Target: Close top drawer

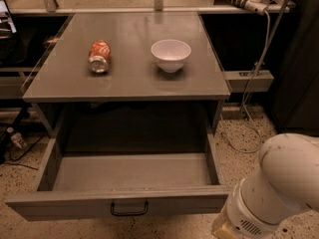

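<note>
The top drawer (pixel 124 201) is pulled far out from under the grey cabinet top (pixel 129 78). Its flat grey front faces me with a small black wire handle (pixel 129 209) at its centre. The inside of the drawer (pixel 132 171) looks empty. A white arm segment (pixel 271 188) shows at the bottom right, just beyond the right end of the drawer front. My gripper is partly in view. No lower drawers are in view.
A red soda can (pixel 99 56) lies on its side and a white bowl (pixel 171 54) stands on the cabinet top. A white power strip (pixel 249 3) and its cable (pixel 256 83) hang at the right. Speckled floor (pixel 239 138) lies to the right of the drawer.
</note>
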Robot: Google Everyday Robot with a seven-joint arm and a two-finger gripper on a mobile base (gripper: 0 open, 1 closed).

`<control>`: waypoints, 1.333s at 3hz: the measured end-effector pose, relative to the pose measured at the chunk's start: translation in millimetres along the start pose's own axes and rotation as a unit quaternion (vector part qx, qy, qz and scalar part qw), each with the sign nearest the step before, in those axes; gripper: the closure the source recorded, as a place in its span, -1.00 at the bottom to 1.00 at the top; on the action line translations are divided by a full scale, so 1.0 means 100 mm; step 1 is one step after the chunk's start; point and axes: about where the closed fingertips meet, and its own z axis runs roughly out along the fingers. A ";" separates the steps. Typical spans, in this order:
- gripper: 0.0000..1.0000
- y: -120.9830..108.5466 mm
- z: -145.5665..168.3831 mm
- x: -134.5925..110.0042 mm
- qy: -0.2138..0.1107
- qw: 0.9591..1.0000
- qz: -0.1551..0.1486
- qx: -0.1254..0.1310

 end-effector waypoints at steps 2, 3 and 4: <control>1.00 -0.34 0.33 -0.22 0.007 1.000 -0.002 0.022; 1.00 -0.52 0.40 -0.36 0.011 0.999 -0.010 0.034; 1.00 -0.73 0.44 -0.52 0.015 0.999 -0.021 0.046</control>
